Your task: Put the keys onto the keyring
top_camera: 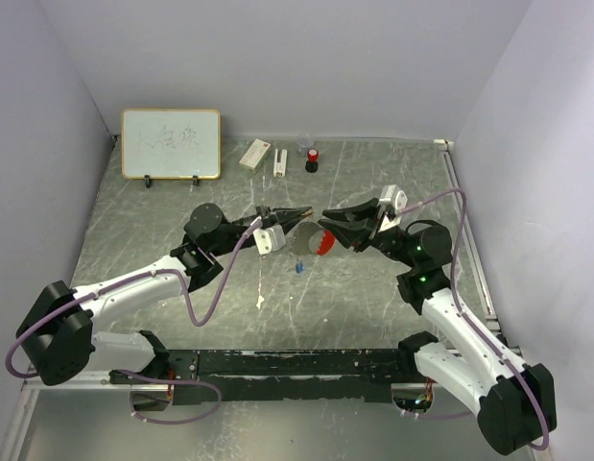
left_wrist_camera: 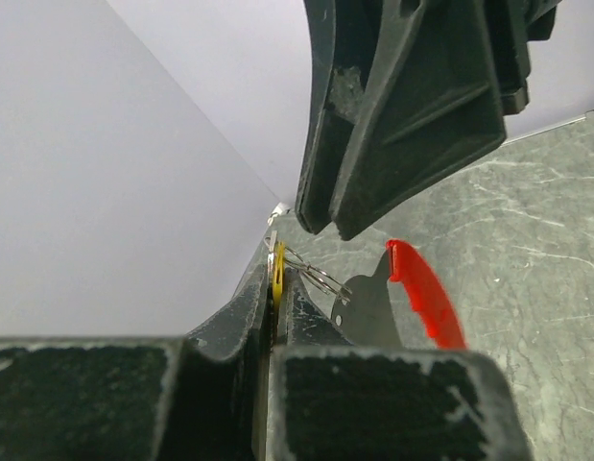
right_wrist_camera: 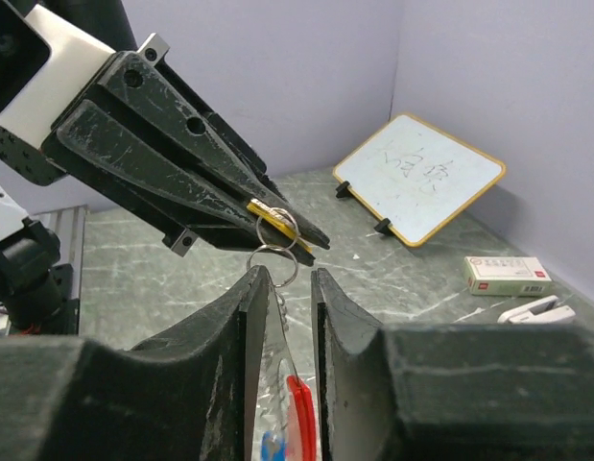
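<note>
Two keys: the blue key (top_camera: 299, 266) hangs low with the keyring (top_camera: 323, 245), seemingly threaded already. Above, the right gripper (right_wrist_camera: 289, 277) has its jaws slightly apart just short of the keyring. Beyond, the left gripper (left_wrist_camera: 275, 264) pinches the tan-gold key (right_wrist_camera: 277, 215), which next needs careful threading.

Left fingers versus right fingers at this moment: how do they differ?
The left gripper is shut on the tan-gold key, while the right gripper stands open, with a clear gap between its fingers. The left gripper holds something; the right gripper is empty, and the red tag shows lower down in the gap. Both are raised off the table, with their tips nearly meeting.
</note>
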Controlling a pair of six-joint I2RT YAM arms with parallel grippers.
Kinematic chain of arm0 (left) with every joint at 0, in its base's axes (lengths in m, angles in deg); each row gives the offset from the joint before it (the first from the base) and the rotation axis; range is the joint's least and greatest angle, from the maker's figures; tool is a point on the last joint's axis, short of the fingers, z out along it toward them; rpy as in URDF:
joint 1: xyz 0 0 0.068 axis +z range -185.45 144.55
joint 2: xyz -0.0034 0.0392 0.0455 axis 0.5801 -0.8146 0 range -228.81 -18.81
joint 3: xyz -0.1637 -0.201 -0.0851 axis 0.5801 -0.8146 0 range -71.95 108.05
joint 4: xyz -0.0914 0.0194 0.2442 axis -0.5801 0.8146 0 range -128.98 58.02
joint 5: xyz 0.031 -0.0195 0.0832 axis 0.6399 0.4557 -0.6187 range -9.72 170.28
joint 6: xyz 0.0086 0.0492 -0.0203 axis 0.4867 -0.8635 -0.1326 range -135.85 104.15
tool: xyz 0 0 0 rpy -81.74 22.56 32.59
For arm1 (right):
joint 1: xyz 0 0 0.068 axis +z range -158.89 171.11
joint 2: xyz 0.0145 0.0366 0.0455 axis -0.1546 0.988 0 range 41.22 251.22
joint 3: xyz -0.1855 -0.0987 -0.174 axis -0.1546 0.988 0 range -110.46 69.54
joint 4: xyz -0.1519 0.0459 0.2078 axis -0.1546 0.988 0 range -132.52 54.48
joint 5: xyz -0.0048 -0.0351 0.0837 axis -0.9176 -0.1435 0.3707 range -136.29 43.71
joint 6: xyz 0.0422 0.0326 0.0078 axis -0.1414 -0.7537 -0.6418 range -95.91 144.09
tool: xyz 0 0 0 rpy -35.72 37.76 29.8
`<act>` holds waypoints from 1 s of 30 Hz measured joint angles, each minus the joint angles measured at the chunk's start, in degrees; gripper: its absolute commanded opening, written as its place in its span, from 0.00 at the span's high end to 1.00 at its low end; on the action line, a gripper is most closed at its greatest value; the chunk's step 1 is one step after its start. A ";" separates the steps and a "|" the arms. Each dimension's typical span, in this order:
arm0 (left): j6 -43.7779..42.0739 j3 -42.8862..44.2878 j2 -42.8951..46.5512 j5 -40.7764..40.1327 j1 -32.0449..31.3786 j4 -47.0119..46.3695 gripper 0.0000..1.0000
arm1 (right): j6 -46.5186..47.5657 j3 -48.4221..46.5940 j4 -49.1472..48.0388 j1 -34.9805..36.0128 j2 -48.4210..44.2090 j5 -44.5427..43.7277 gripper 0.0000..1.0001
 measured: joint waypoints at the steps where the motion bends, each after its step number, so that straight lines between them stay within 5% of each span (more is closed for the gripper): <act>1: 0.07 -0.09 0.00 0.26 0.00 -0.24 0.93 | -0.55 0.00 -0.83 -0.07 0.50 0.04 0.76; 30: 0.11 0.42 -0.76 2.60 0.02 -0.79 0.93 | -13.66 -0.02 -15.85 -1.16 10.47 6.69 0.88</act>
